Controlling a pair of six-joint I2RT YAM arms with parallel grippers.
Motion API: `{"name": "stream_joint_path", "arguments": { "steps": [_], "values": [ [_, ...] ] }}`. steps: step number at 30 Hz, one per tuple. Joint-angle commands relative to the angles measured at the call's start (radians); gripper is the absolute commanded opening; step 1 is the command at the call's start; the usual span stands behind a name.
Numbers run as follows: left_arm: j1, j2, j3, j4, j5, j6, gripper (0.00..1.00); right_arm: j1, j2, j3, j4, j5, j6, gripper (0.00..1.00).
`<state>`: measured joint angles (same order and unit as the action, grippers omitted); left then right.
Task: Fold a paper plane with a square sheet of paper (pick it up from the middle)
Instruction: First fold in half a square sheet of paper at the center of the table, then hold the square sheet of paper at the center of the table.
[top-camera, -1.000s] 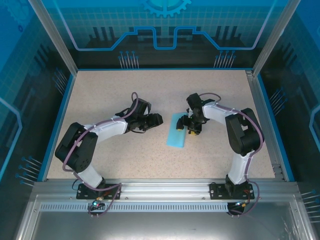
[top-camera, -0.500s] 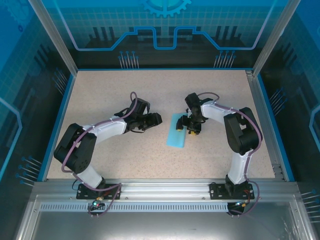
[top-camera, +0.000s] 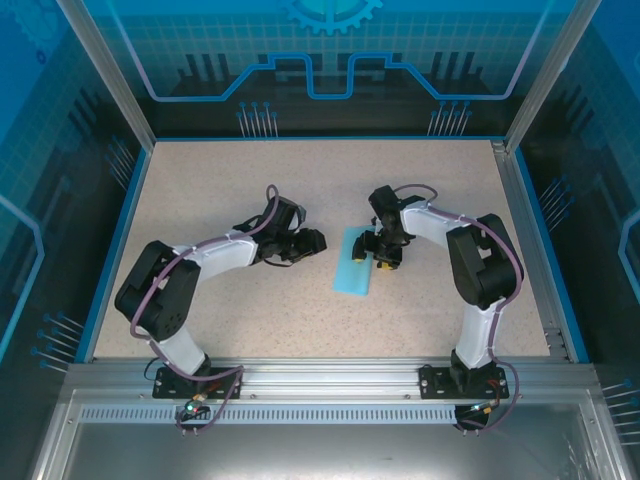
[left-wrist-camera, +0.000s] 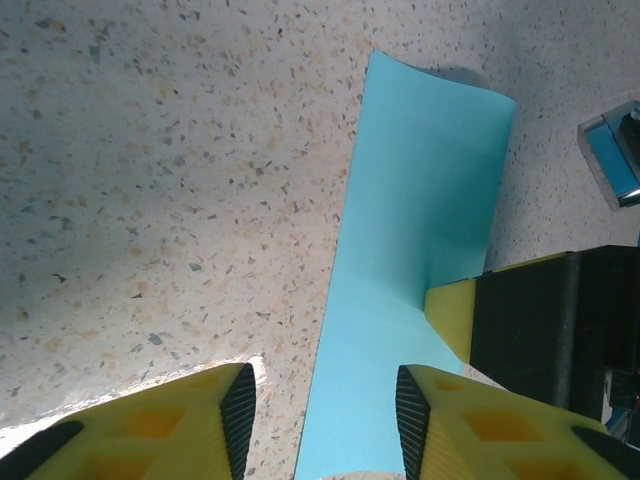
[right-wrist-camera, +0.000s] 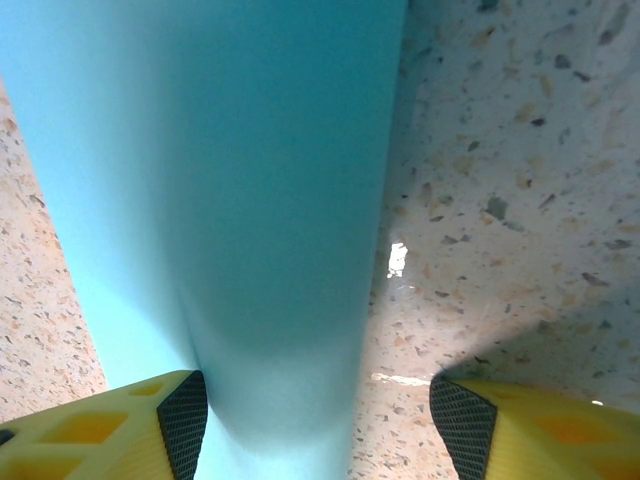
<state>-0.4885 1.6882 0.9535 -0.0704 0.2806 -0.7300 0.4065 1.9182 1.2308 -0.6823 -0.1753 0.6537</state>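
1. Thin light-blue paper sheet (top-camera: 352, 262), folded narrow, lay on the speckled worktop (top-camera: 230, 180).
2. Left end effector (top-camera: 318, 241) stood just beside it, jaws apart, empty.
3. Right end effector (top-camera: 374, 259), jaws wide, touched its right edge.

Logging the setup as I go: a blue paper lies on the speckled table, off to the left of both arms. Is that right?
Not quite. The blue paper does lie on the speckled table, but between the two arms, not left of both. The left pincer is on one side of it and the right pincer on the other. The top view shows this.
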Motion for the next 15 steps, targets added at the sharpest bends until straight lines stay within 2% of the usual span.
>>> {"name": "stream_joint_path", "arguments": {
  "steps": [1,7,15],
  "values": [
    [-0.01,0.017,0.037,0.004,0.044,0.019,0.43,0.003,0.087,-0.045,-0.052,0.124,-0.001,0.68],
    [-0.025,0.05,0.069,0.004,0.072,0.021,0.3,0.003,0.09,-0.043,-0.057,0.136,-0.005,0.68],
    [-0.05,0.126,0.138,-0.013,0.101,0.02,0.25,0.003,0.091,-0.048,-0.056,0.141,-0.009,0.67]
  ]
}}
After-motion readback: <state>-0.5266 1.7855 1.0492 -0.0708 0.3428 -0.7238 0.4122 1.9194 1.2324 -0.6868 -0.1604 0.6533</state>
